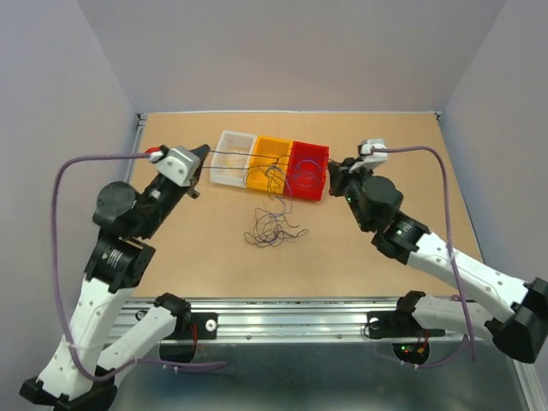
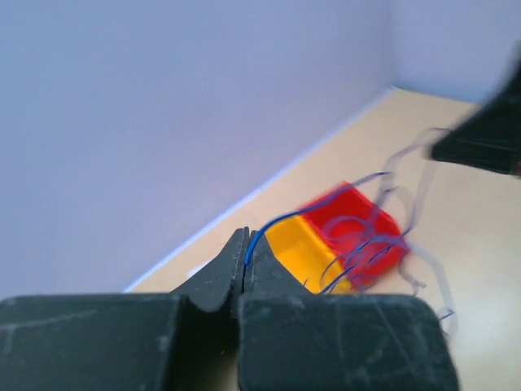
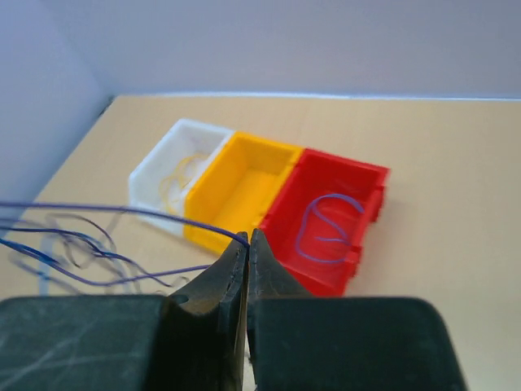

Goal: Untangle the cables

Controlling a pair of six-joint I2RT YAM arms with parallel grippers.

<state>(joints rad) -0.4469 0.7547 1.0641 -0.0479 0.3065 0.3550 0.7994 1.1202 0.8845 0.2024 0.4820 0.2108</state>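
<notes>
A loose tangle of thin cables [image 1: 272, 224] hangs in the air in front of the bins, with strands rising over the orange and red bins. My left gripper [image 1: 205, 152] is shut on a blue wire [image 2: 269, 226] at its tips. My right gripper [image 1: 330, 168] is shut on the end of a blue-purple wire [image 3: 122, 209]. That wire is stretched nearly straight between the two grippers above the bins. Blurred loops of the tangle [image 2: 370, 244] hang in front of the bins in the left wrist view.
Three bins stand in a row at the back: white [image 1: 231, 158] holding a pale yellow wire, orange [image 1: 272, 161], red [image 1: 306, 169] holding a purple wire loop [image 3: 330, 228]. The wall edge of the table [image 1: 291, 112] runs behind them.
</notes>
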